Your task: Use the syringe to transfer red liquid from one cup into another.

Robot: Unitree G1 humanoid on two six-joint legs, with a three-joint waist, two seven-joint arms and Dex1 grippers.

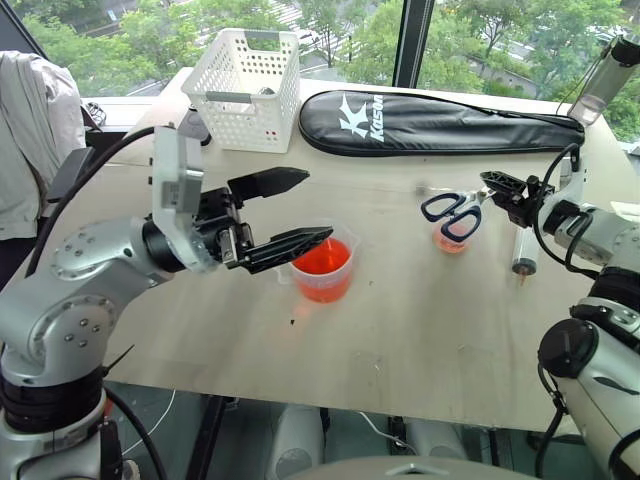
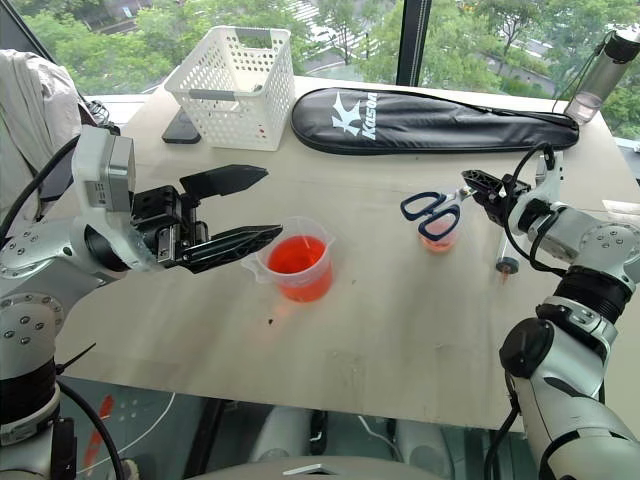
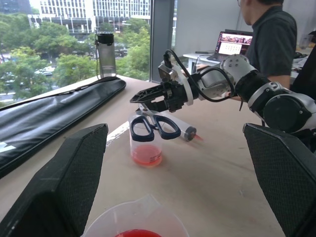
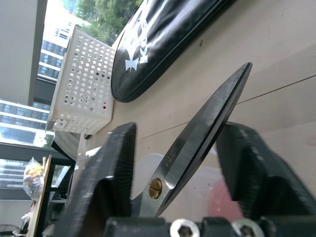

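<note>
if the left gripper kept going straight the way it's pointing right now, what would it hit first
Probably nothing on the table at first. The left gripper, fingers wide open, points level above the beaker, toward the scissors that the right gripper holds over the small cup. Those look first in line, though depth is uncertain.

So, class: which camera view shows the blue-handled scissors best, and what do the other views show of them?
The left wrist view: the scissors show whole, handles over the small cup, blades between the right gripper's fingers. Both eye views show the scissors smaller, from above, beside the syringe. The right wrist view shows just blade and pivot screw, close up.
</note>
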